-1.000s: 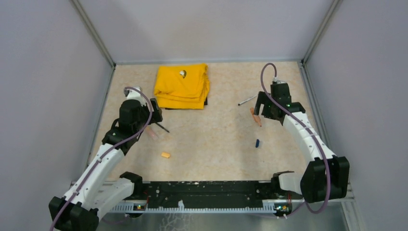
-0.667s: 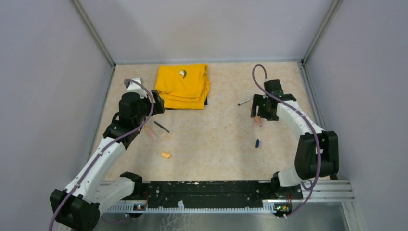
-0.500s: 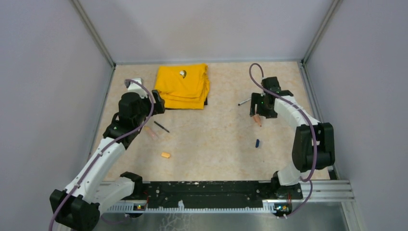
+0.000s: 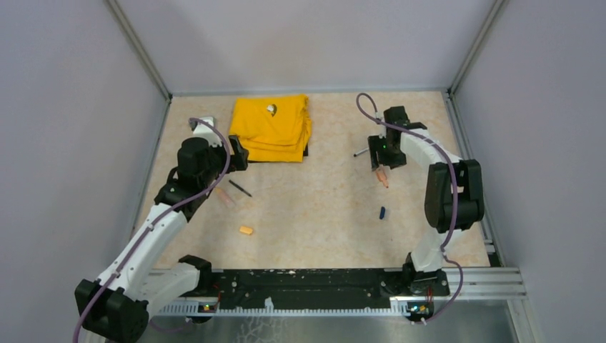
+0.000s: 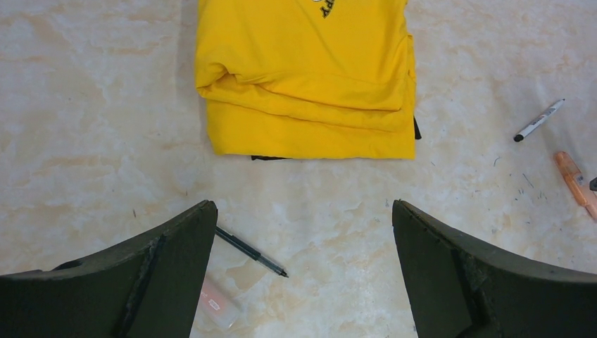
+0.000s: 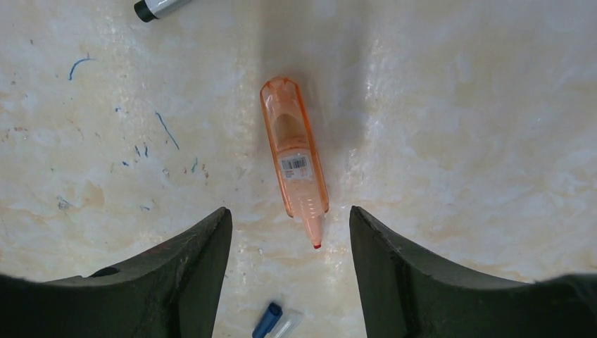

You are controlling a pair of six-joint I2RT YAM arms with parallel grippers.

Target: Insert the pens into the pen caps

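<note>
Four pens point(image 4: 382, 176) point(image 4: 363, 151) point(image 4: 239, 188) point(image 4: 225, 196), two caps point(image 4: 246, 230) point(image 4: 382, 212), one cloth point(image 4: 271, 128) lie loose; left end effector point(image 5: 303, 211), right end effector point(image 6: 288, 215) both apart.

Overhead, wrist close-ups; shared orange marker point(image 6: 296, 165)

The left arm point(image 4: 154, 232) stretches from its base at the near left toward the far left. Its wrist is bent forward and down, and the left gripper point(image 4: 234, 154) has its jaws spread wide, the dark fingers point(image 5: 169, 274) well apart. The right arm point(image 4: 449, 191) stands folded steeply at the right, elbow high and forearm reaching left and far, and the right gripper point(image 4: 378, 163) points down with its jaws parted, less widely than the left's.
</note>
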